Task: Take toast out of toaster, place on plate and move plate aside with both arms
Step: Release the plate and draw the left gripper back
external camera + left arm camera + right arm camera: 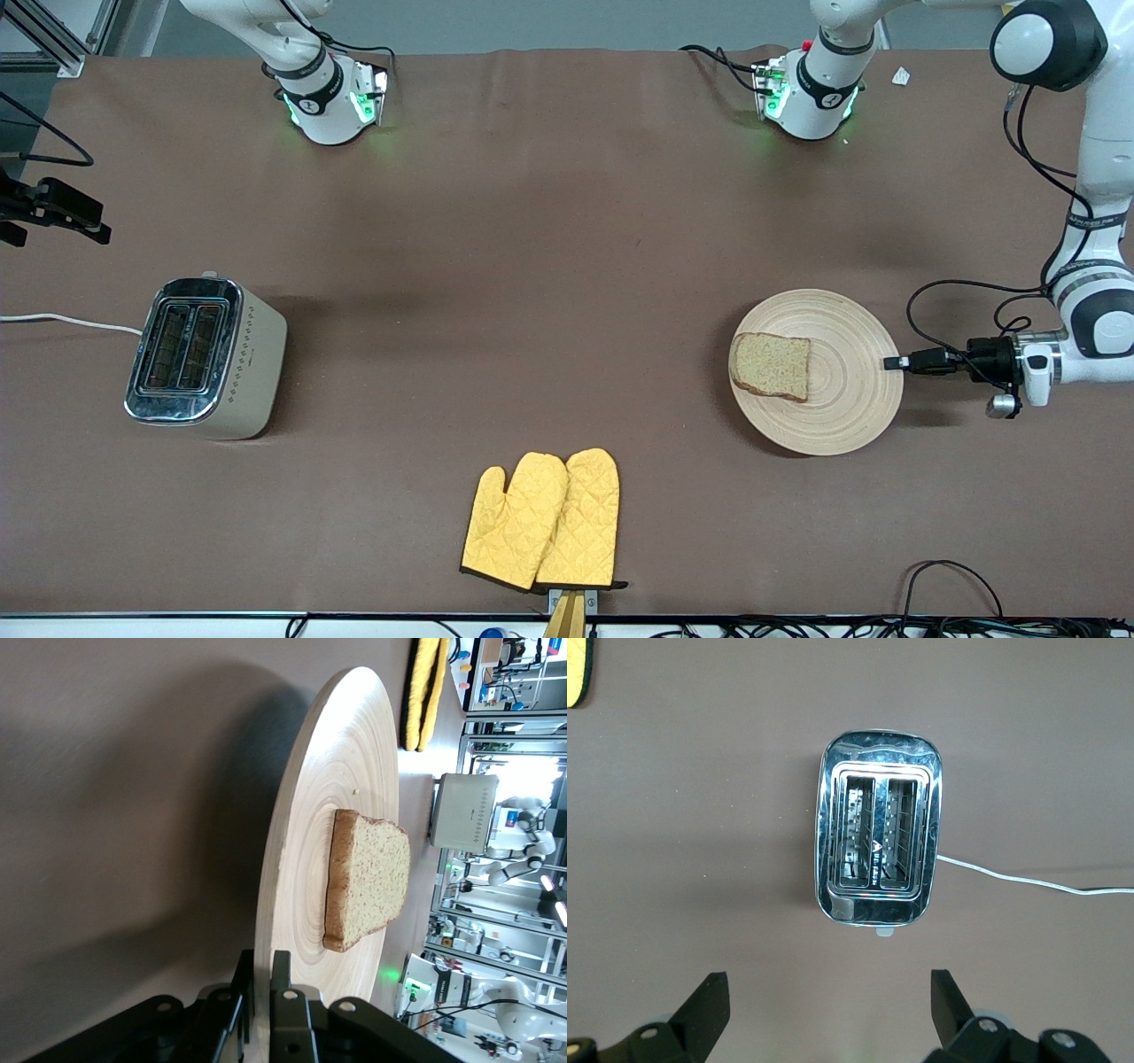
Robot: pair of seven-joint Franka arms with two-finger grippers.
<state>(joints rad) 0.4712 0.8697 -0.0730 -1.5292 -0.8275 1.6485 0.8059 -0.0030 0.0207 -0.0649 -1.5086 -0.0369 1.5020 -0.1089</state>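
The round light-wood plate (846, 394) lies toward the left arm's end of the table. The toast (772, 365), a speckled brown slice, lies on it, on the part toward the right arm's end. My left gripper (891, 362) is slanted down toward the table and shut on the plate's rim, one finger above and one below. The left wrist view shows the plate (354, 753), the toast (368, 877) and the left gripper (263, 971) clamped on the rim. My right gripper (828, 981) is open and empty, high over the table by the toaster (877, 846).
The toaster (205, 356) stands toward the right arm's end, both slots empty, its white cord (62, 321) running off the table edge. Two yellow oven mitts (545, 521) lie near the front edge. Cables hang by the left arm (1099, 292).
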